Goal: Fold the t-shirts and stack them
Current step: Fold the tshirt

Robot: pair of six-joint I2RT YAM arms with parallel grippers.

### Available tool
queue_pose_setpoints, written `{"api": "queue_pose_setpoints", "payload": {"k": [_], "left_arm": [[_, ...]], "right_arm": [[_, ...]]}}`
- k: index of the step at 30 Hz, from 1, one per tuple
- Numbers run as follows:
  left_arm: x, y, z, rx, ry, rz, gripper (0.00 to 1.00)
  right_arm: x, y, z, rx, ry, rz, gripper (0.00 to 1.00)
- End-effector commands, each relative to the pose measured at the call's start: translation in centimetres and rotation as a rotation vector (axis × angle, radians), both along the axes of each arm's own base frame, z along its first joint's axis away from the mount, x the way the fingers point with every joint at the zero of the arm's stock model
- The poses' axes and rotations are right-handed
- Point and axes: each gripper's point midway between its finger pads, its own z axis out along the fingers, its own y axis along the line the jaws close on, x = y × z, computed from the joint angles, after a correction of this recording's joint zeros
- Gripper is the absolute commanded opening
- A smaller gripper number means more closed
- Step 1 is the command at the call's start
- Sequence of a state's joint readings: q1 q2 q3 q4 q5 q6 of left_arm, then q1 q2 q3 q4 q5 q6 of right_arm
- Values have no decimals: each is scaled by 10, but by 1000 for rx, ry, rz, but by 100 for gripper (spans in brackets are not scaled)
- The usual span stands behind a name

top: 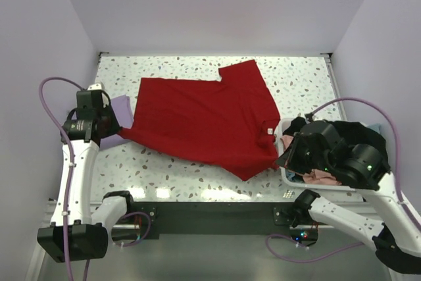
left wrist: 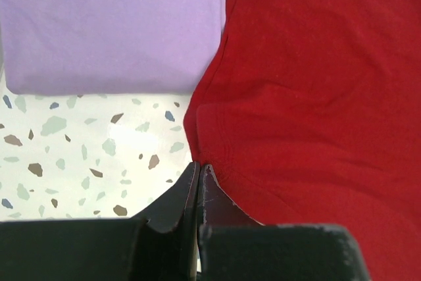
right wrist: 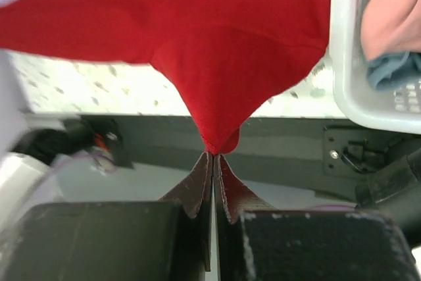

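2 wrist views show left pincer (left wrist: 198,172), right pincer (right wrist: 213,159) nipping red t-shirt (top: 204,120).

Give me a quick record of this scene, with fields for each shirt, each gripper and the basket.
red t-shirt: spread across the table, stretched between both grippers
left gripper: shut, pinching the red t-shirt's edge
right gripper: shut on a corner of the red t-shirt
lavender t-shirt: folded, flat on the table beside the red one's left end
basket: white, at the table's right side, holding pink cloth and blue-grey cloth
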State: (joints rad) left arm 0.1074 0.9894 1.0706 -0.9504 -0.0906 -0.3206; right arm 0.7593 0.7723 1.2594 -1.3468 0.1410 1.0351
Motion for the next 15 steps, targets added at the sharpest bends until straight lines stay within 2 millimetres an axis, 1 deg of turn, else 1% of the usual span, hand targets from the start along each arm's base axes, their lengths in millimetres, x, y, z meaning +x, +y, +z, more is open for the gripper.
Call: {"api": "queue_pose_setpoints", "payload": {"k": [1, 4, 6, 7, 9, 12, 15], "left_arm": [[-2, -6, -9, -2, 5, -43, 0], [-8, -7, -24, -12, 43, -47, 0], [-14, -7, -32, -13, 70, -45, 0], [-19, -8, -41, -17, 95, -48, 0], [-25, -10, -53, -28, 121, -53, 0], [-22, -13, -54, -42, 119, -60, 0], [-22, -15, -62, -54, 157, -69, 0]], "right_arm": [[-63, -29, -63, -203, 356, 94, 0], [-72, -36, -83, -250, 411, 111, 0], [-75, -38, -89, -265, 425, 118, 0], [-76, -40, -94, -281, 440, 119, 0], [-78, -42, -100, -300, 458, 124, 0], [-73, -38, -102, -301, 452, 123, 0], [-67, -36, -104, -312, 443, 117, 0]]}}
